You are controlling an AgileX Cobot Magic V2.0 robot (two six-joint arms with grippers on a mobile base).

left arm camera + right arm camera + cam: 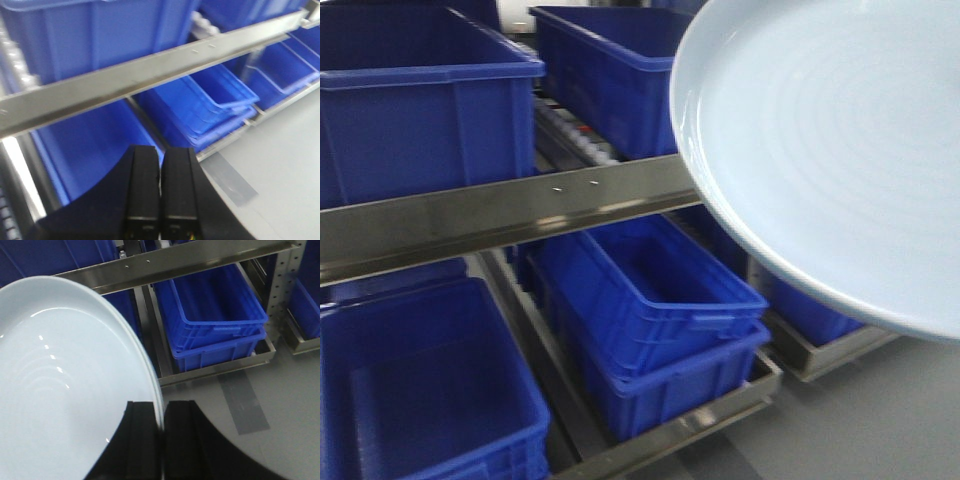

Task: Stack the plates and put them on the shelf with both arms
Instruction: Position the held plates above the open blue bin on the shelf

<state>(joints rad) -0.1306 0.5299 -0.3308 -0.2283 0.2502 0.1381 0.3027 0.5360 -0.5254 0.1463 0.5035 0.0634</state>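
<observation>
A glossy pale bluish-white plate [65,385] is held tilted in the air, rim pinched.

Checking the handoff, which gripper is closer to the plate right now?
Right. The right gripper is shut on the plate, pinching its rim. The left gripper is shut on nothing, facing the blue bins, with no plate in its view.
</observation>
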